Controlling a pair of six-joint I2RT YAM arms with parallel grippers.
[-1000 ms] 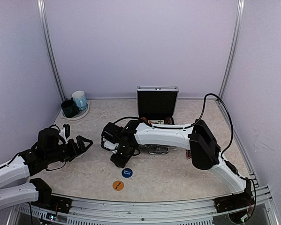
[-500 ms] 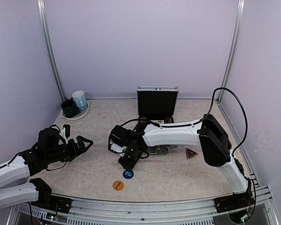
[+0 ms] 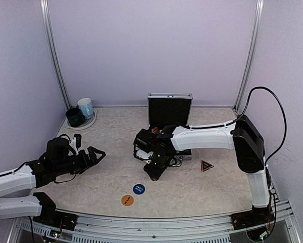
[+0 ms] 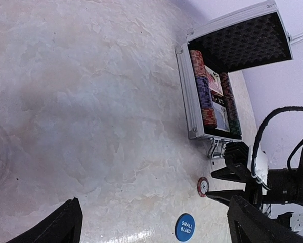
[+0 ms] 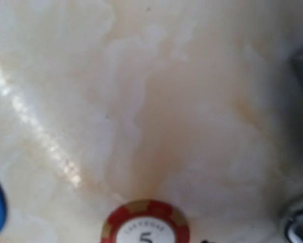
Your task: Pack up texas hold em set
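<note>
We see even, soft overhead light, faint shadows. Right wrist view blurry; glare streak on surface (image 5: 202, 91), chip (image 5: 145, 224) out of focus.

The left arm (image 3: 14, 179) is being held low, the left gripper (image 3: 96, 161) spread wide. The right arm (image 3: 207, 137) is being drawn back rightward, the right gripper (image 3: 152, 176) being pointed downward, fingers (image 4: 229, 173) partly apart.

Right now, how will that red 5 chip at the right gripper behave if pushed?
The red chip looks thin and rigid: probably awkward to pinch flat. On the glossy table it likely slides; round, so it could roll on edge.
</note>
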